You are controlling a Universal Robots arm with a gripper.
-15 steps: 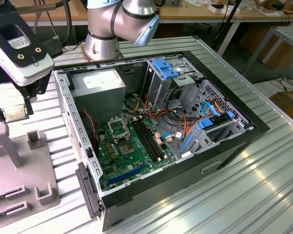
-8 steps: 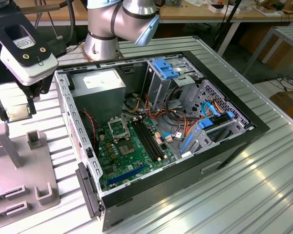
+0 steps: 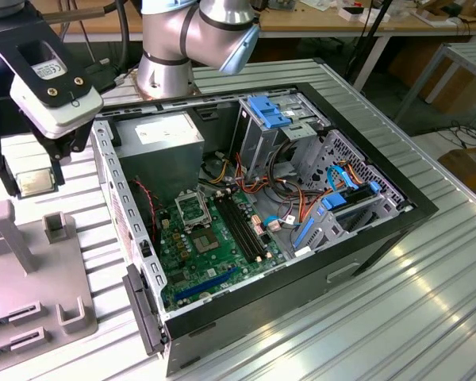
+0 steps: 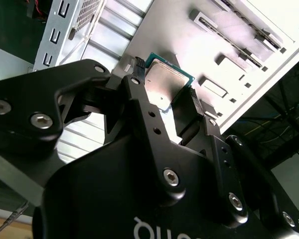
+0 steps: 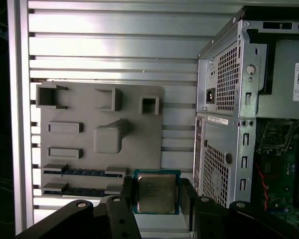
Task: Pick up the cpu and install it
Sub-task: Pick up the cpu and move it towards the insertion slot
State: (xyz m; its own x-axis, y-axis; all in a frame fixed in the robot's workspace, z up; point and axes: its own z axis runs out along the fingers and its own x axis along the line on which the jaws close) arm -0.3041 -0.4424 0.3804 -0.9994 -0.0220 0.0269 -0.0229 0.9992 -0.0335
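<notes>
Cpu (image 5: 156,192), silver face showing: we are gripping it by two opposite edges between the fingers (image 5: 186,199) of the end effector (image 4: 164,85), and it is hanging clear above the grey fixture tray (image 5: 139,144). Beyond the tray, the open computer case (image 3: 301,198) is lying on the ribbed metal surface (image 3: 397,317), its green motherboard (image 3: 214,246) and square socket (image 3: 192,210) facing up.
</notes>
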